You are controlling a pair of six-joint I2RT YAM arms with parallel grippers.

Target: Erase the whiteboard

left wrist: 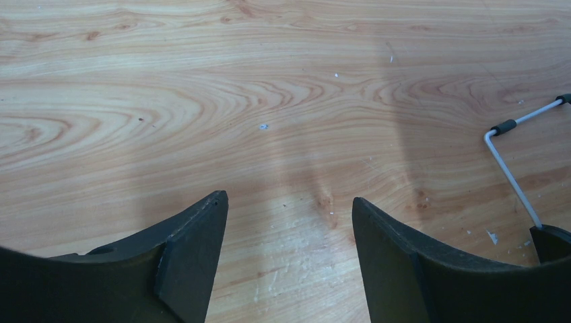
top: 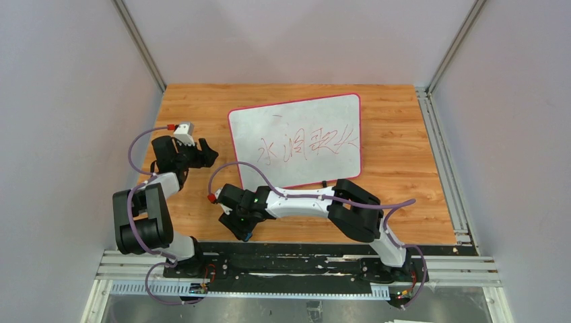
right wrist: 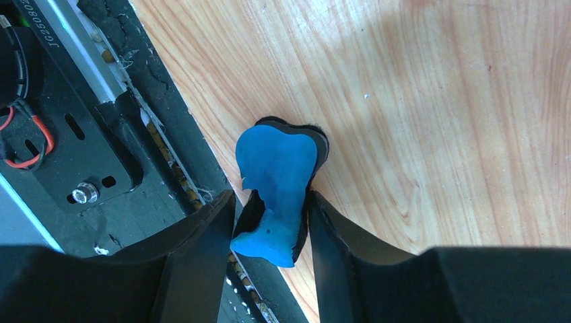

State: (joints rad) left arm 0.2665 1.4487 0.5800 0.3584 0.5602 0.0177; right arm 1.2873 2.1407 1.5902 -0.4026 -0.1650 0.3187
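right hand [right wrist: 269, 225]: closed on the blue eraser [right wrist: 279, 185]; fingers pinch its narrow waist, felt side dark, one lobe sticks out past the tips
left hand [left wrist: 289, 222]: wide open, holds nothing, bare table [left wrist: 202, 101] between the fingers
whiteboard [top: 296, 138]: flat on the table, up and away from the right hand, well apart from it; red scribbles [top: 306, 147] across the middle, not yet wiped
slip risk: grip sits on the thin waist only, so pressing down to wipe could twist or pop the eraser out, my guess
board shift risk: board looks loose on the table; a hard wipe could push it away. The left hand is off to its side, not touching, so nothing pins it
edge risk: right hand is just beside the black rail [right wrist: 87, 134] at the near table edge; a drop here could land the eraser on the rail
wire stand [left wrist: 512, 161]: thin bent metal rod with black sleeves, right of the left hand, near it; could snag if that hand swings over
cable [top: 296, 182]: purple loop arcs over the board's near edge; could drag on the board
in the way: nothing between right hand and board except open table
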